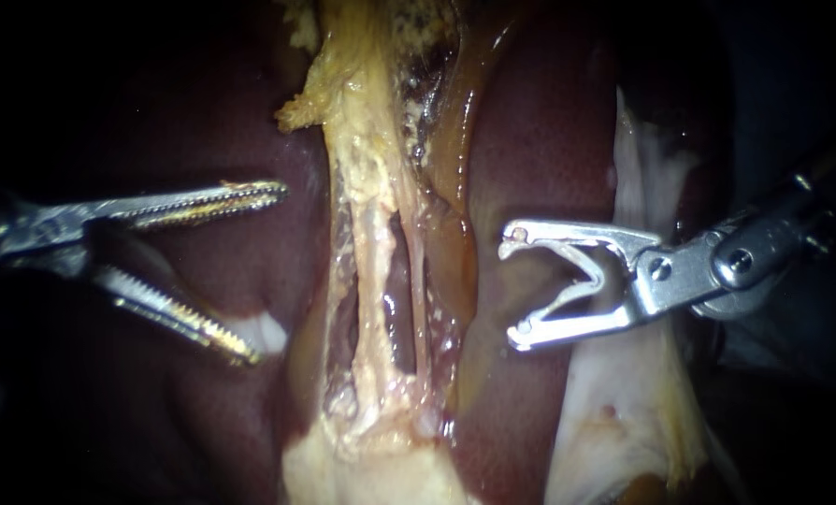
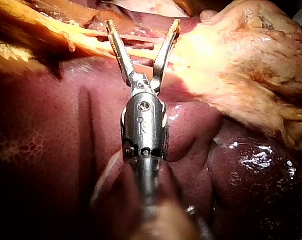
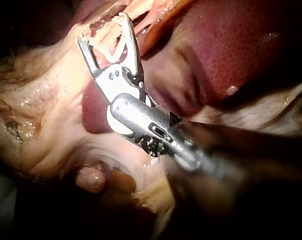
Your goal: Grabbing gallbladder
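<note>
Jaws on both instruments gape wide; the left ones grip nothing, the right ones hold a pale V-shaped clip. My left instrument [image 1: 266, 273] reaches in level from the left, its two long toothed jaws spread in a broad V over the dark red liver [image 1: 549, 122], their tips near the central strip of pale yellow tissue [image 1: 371, 187] but apart from it. My right instrument [image 1: 511, 290] comes in from the right with its shaft slanting down from the upper right; its short, windowed jaws point at the strip from the other side and hover just clear of its amber edge. That strip runs down the middle of the liver, with thin tubes [image 1: 378, 281] stretched along it and dark gaps between them. The gallbladder [image 1: 371, 468] is the yellow tissue at the strip's upper end, between and above the two sets of jaws, touched by neither. A white sheet of tissue [image 1: 633, 393] lies beneath the right instrument's wrist. Around the lit tissue everything falls into darkness.
</note>
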Action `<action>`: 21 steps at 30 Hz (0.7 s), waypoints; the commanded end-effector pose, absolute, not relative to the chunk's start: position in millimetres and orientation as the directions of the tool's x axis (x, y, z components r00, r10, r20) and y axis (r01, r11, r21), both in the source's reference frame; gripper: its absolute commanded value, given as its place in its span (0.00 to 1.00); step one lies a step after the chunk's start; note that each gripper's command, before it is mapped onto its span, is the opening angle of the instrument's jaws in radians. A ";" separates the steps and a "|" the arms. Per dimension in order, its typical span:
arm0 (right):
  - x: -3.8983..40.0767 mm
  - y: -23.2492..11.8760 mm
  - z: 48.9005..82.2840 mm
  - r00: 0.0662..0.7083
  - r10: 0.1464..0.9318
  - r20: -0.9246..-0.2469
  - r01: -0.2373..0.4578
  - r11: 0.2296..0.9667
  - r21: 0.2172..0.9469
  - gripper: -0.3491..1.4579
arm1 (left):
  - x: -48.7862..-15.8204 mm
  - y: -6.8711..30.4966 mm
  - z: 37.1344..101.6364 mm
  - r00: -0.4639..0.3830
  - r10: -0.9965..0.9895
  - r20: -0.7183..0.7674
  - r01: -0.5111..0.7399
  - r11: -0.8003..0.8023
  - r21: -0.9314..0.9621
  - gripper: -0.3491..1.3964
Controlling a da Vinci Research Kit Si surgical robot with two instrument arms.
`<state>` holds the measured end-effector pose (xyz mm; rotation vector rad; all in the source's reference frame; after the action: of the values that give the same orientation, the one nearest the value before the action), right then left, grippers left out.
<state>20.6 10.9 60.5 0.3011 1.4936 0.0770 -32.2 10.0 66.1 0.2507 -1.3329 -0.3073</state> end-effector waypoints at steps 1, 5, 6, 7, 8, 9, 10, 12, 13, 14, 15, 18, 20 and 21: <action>20.6 10.9 60.5 0.082 0.235 -0.968 0.133 0.960 0.245 0.51 | -32.2 10.0 65.9 0.205 -0.359 0.911 0.074 0.933 0.351 0.69; 20.6 10.9 60.5 0.082 0.235 -0.968 0.133 0.960 0.245 0.51 | -32.1 10.1 65.9 0.206 -0.354 0.912 0.078 0.935 0.345 0.68; 20.6 10.9 60.5 0.082 0.235 -0.968 0.133 0.960 0.245 0.51 | -32.1 10.2 65.8 0.206 -0.366 0.908 0.086 0.931 0.355 0.66; 20.6 11.0 60.5 0.082 0.235 -0.968 0.133 0.960 0.245 0.51 | -32.1 10.5 65.6 0.205 -0.395 0.896 0.108 0.919 0.380 0.61; 20.6 10.9 60.5 0.082 0.235 -0.968 0.133 0.960 0.245 0.51 | -32.0 10.8 65.5 0.205 -0.407 0.890 0.119 0.913 0.390 0.59; 20.6 10.9 60.5 0.082 0.235 -0.968 0.133 0.960 0.245 0.51 | -32.0 11.3 65.3 0.204 -0.432 0.878 0.154 0.900 0.407 0.55; 20.6 10.9 60.5 0.082 0.235 -0.968 0.133 0.960 0.245 0.51 | -31.8 12.1 65.2 0.203 -0.459 0.865 0.195 0.885 0.423 0.53; 20.6 10.9 60.4 0.082 0.235 -0.968 0.134 0.960 0.245 0.51 | -31.6 13.6 65.1 0.193 -0.502 0.843 0.254 0.855 0.451 0.51; 20.6 10.9 60.4 0.082 0.235 -0.968 0.134 0.960 0.245 0.51 | -31.5 14.3 65.2 0.180 -0.512 0.840 0.277 0.846 0.456 0.51; 20.6 10.8 60.3 0.082 0.235 -0.968 0.134 0.960 0.245 0.51 | -31.4 14.9 65.4 0.167 -0.527 0.833 0.297 0.833 0.467 0.51; 20.6 10.8 60.3 0.082 0.235 -0.968 0.134 0.960 0.245 0.51 | -31.3 15.5 65.6 0.156 -0.536 0.830 0.316 0.823 0.472 0.50; 20.6 10.8 60.3 0.082 0.235 -0.969 0.134 0.960 0.244 0.51 | -31.5 17.4 66.9 0.145 -0.556 0.818 0.373 0.796 0.476 0.49; 20.7 10.8 60.3 0.082 0.235 -0.969 0.134 0.960 0.244 0.51 | -31.8 18.1 68.1 0.139 -0.570 0.810 0.389 0.783 0.484 0.49; 20.7 10.8 60.3 0.082 0.235 -0.969 0.134 0.960 0.244 0.51 | -31.9 18.5 68.7 0.136 -0.576 0.806 0.400 0.777 0.487 0.49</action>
<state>20.7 10.8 60.3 0.3011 1.4940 0.0776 -31.9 18.7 69.0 0.1663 -1.2487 -0.7137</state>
